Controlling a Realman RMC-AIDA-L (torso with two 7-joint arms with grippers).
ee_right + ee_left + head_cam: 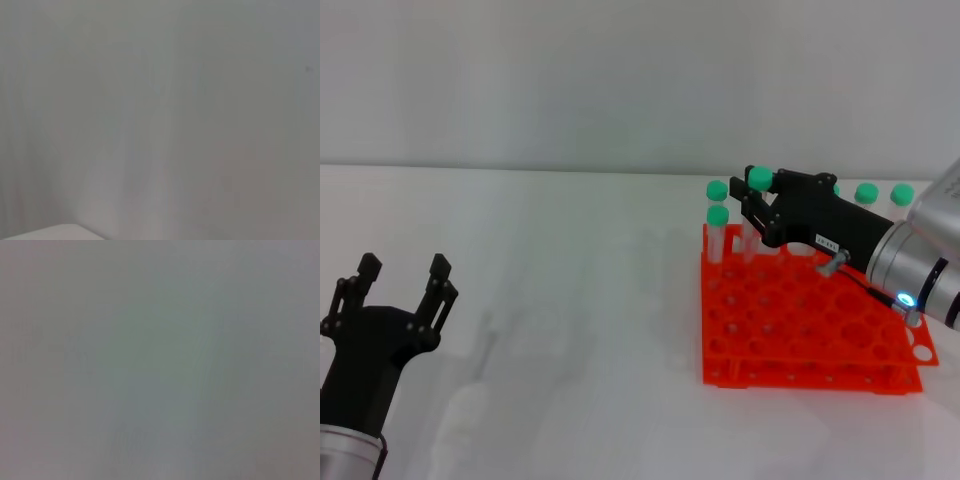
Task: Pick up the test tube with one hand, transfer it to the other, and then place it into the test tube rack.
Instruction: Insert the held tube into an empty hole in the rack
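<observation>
At lower left, our left gripper rests idle, fingers spread. At centre right, our right gripper pinches the test tube by its green cap above the test tube rack; misalignment could snag neighbouring tubes.

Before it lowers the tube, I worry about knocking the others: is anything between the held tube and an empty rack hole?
The right gripper holds the test tube over the test tube rack's back-left corner. Two seated tubes stand close beside it; open holes lie around them, so nothing visibly blocks a careful descent.
</observation>
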